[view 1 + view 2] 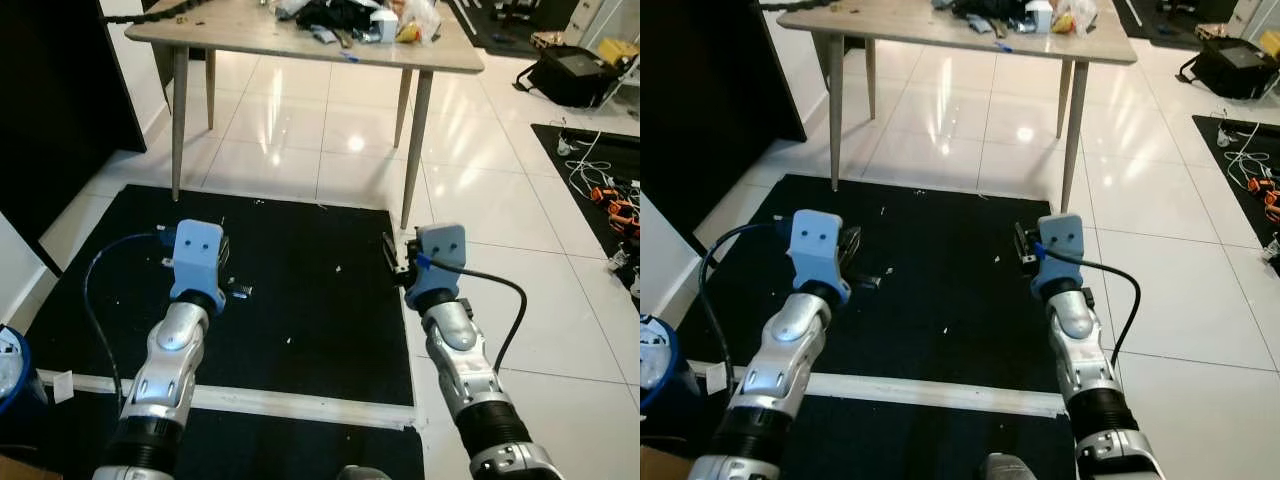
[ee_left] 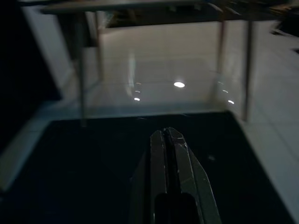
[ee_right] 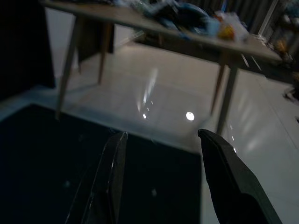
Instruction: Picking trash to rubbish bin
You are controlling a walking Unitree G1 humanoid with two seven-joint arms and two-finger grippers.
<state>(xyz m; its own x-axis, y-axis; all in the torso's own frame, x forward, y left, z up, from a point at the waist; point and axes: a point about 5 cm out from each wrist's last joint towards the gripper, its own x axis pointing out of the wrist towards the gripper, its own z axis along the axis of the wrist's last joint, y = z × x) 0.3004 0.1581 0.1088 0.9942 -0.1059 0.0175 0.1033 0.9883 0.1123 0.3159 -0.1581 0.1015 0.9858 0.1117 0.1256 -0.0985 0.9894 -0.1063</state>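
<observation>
A heap of trash (image 1: 360, 18), bags and wrappers, lies on the wooden table (image 1: 240, 35) ahead. Small white scraps (image 1: 338, 269) dot the black mat (image 1: 300, 300) on the floor. At the near left edge stands a blue bin (image 1: 8, 368) with a white lining. Both my arms reach forward, low over the mat. My left gripper (image 2: 168, 134) is shut with nothing in it, its fingers pressed together. My right gripper (image 3: 163, 134) hangs open and empty near the mat's right edge, pointing toward the table legs.
A dark cabinet (image 1: 60, 90) stands on the left. A black bag (image 1: 575, 75) lies on the white tiles to the right, and loose cables lie on another black mat there. A white tape strip (image 1: 300, 402) crosses the mat near me.
</observation>
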